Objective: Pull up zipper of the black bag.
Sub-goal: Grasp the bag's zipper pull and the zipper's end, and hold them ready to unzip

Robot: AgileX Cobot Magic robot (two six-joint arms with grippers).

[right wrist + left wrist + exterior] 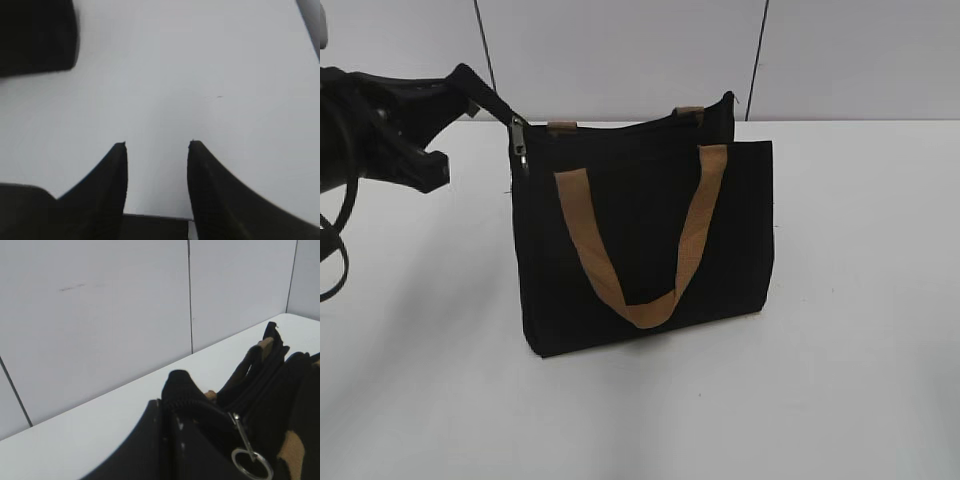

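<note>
The black bag (650, 230) stands upright on the white table (860, 380), with a tan strap handle (650, 312) hanging down its front. The zipper (620, 123) runs along its top edge. Its silver slider with ring pull (520, 143) hangs at the bag's top left corner and also shows in the left wrist view (250, 460). My left gripper (498, 108) is shut on the black fabric end of the zipper (180, 385), a short way from the slider. My right gripper (157, 145) is open and empty above bare table, and is out of the exterior view.
My left arm and its cables (360, 150) fill the left edge of the exterior view. Grey wall panels (620, 50) stand close behind the table. A dark blurred shape (35, 35) sits at the top left of the right wrist view.
</note>
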